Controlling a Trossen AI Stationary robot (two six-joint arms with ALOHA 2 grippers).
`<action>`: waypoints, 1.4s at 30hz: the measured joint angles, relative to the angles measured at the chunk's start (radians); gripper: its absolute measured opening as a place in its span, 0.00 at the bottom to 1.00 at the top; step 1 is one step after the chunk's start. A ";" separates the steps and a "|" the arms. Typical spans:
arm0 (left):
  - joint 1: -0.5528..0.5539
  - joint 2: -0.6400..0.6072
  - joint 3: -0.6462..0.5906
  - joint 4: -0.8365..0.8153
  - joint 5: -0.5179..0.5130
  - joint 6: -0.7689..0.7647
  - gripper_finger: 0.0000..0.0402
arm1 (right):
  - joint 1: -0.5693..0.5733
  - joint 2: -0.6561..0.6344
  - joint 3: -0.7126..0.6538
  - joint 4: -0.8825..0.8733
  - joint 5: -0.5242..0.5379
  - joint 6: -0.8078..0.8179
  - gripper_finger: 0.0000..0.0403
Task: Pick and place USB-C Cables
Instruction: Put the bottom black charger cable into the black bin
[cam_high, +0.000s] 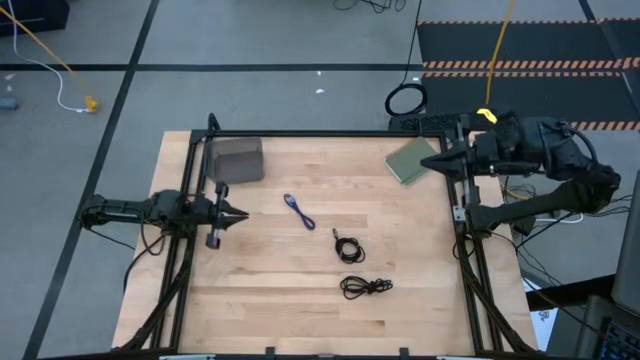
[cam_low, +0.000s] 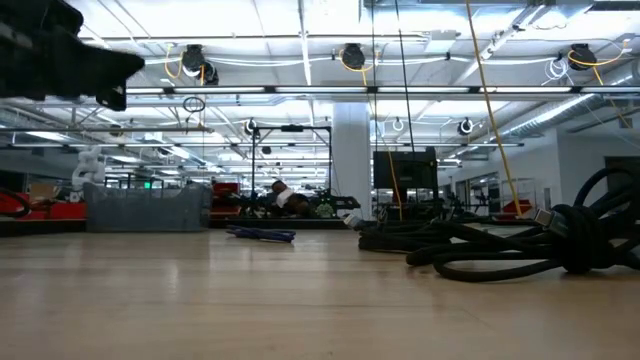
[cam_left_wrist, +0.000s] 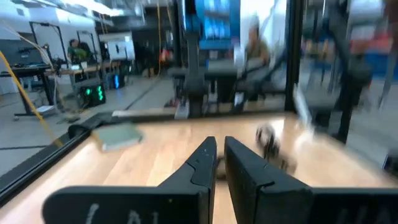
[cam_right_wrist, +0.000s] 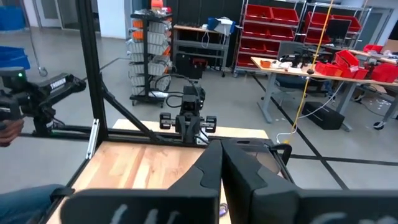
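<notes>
Three small coiled cables lie flat on the wooden table. The blue-purple cable (cam_high: 298, 212) (cam_low: 262, 234) is nearest my left gripper. One black cable (cam_high: 348, 247) lies mid-table and the other black cable (cam_high: 366, 286) nearer the near edge; both show close up in the low view (cam_low: 500, 248). My left gripper (cam_high: 243, 213) (cam_left_wrist: 219, 155) hovers at the table's left side, shut, pointing right toward the blue-purple cable. My right gripper (cam_high: 425, 162) (cam_right_wrist: 221, 155) hangs at the far right, shut, over a green pad's edge.
A grey box (cam_high: 238, 160) sits at the far left of the table, and a green pad (cam_high: 410, 160) (cam_left_wrist: 118, 135) at the far right. A black frame (cam_high: 320, 133) rims the table. A larger black ring loop (cam_high: 405, 100) lies on the floor beyond, and a yellow cord (cam_high: 497, 50) hangs from the ceiling.
</notes>
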 joint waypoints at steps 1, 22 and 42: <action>0.000 0.000 0.000 0.038 0.000 -0.036 0.09 | 0.000 0.003 0.000 0.008 0.000 0.006 0.00; 0.000 0.237 0.572 -0.235 0.004 -0.167 0.09 | 0.000 0.014 0.000 0.008 0.000 0.074 0.00; 0.000 0.792 1.490 -0.846 0.004 -0.021 0.09 | 0.000 0.014 0.000 -0.022 0.000 0.121 0.00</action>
